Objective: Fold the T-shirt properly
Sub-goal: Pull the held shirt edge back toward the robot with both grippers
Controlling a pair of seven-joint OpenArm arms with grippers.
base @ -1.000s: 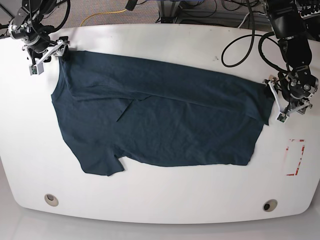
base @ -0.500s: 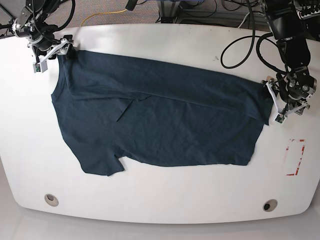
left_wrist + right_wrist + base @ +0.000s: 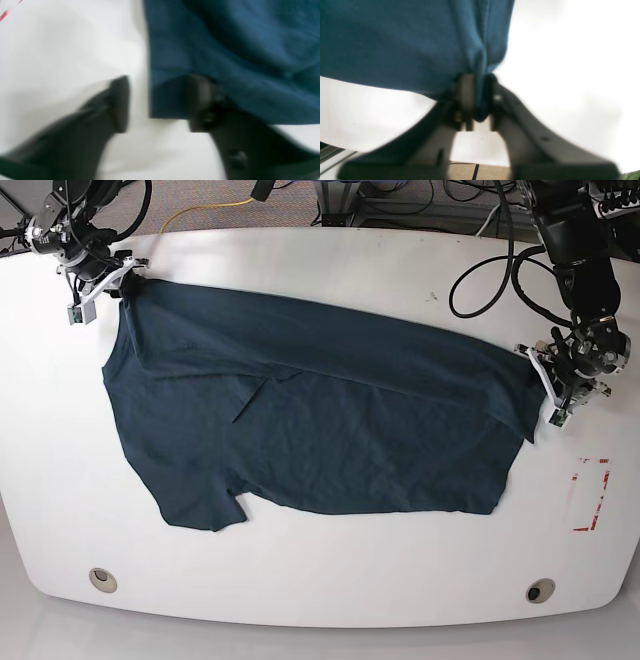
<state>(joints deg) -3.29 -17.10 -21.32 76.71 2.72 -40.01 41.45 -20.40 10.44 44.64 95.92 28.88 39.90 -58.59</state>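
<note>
The dark teal T-shirt [image 3: 320, 420] lies spread on the white table [image 3: 330, 575], its upper part folded down in a long band. At the shirt's far-left corner my right gripper [image 3: 112, 275] is shut on a bunched pinch of the cloth [image 3: 407, 37]; the right wrist view shows fabric squeezed in that gripper [image 3: 477, 100]. At the shirt's right edge sits my left gripper [image 3: 550, 385]. In the left wrist view the gripper [image 3: 157, 105] has its fingers apart, with the shirt's corner [image 3: 225, 50] lying between them and one finger [image 3: 200, 105] against the cloth.
A red-outlined rectangle [image 3: 592, 495] is marked on the table to the right of the shirt. Two round holes [image 3: 102, 579] [image 3: 540, 591] sit near the front edge. Black cables [image 3: 480, 275] loop over the back right of the table.
My right gripper has shut on the shirt's far-left corner. The left gripper's jaws have narrowed around the right edge and it has shifted slightly down and inward.
</note>
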